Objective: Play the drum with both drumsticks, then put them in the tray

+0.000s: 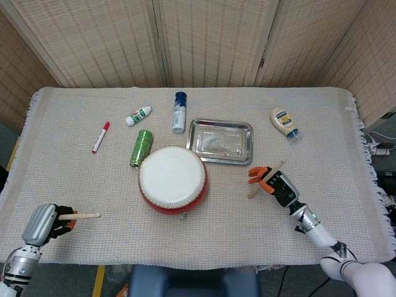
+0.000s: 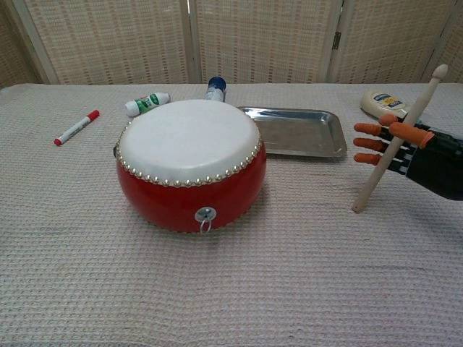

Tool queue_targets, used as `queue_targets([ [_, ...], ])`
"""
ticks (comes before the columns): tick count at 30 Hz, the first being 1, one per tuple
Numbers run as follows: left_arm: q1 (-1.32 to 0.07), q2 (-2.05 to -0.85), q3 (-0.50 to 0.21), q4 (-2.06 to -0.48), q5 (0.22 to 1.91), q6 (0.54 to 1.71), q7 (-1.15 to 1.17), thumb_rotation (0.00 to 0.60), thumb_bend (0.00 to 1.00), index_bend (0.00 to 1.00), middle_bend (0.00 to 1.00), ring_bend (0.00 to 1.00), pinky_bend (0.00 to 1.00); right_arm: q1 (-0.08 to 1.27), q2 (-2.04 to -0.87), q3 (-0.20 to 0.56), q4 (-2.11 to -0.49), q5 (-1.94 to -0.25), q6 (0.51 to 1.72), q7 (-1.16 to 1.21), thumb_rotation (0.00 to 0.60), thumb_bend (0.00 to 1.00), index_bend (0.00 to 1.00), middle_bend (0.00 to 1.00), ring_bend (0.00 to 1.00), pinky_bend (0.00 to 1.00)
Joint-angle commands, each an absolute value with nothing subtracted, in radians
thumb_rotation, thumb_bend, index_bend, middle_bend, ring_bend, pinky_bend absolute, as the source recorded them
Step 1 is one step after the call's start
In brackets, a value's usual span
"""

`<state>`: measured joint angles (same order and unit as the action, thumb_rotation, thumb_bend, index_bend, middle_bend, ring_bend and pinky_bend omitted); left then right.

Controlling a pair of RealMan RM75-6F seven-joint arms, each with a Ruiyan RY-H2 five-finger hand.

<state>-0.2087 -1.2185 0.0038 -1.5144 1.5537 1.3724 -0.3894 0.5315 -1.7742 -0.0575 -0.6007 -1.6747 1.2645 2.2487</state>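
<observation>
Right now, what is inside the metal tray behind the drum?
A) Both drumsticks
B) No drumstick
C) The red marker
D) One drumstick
B: the metal tray holds no stick; one drumstick is held by the right hand, and the other drumstick by the left hand near the table's front edge.
</observation>
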Motion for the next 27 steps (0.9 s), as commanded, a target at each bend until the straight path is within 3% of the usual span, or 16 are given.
queue_targets([
  [1, -0.208, -1.219, 0.004, -1.514, 1.554, 1.372, -0.39, 0.6, 0.57, 1.0, 1.0, 1.0, 1.0, 0.529, -1.786, -0.06, -0.601, -1.664, 1.256, 2.225, 0.6, 0.3, 0.56, 0.38, 0.33, 0.38],
  [19, -0.207, -1.219, 0.014, -1.507, 1.568, 1.373, -0.409, 0.6, 0.57, 1.0, 1.0, 1.0, 1.0, 0.553, -1.822, -0.076, -0.612, -1.652, 1.2, 2.129, 0.6, 0.14, 0.67, 0.49, 0.39, 0.42],
  [27, -0.208, -1.222, 0.015, -1.499, 1.569, 1.372, -0.414, 0.6, 0.57, 1.0, 1.0, 1.0, 1.0, 0.563, -1.833, -0.077, -0.62, -1.644, 1.17, 2.068, 0.6, 0.14, 0.82, 0.59, 0.48, 0.48],
])
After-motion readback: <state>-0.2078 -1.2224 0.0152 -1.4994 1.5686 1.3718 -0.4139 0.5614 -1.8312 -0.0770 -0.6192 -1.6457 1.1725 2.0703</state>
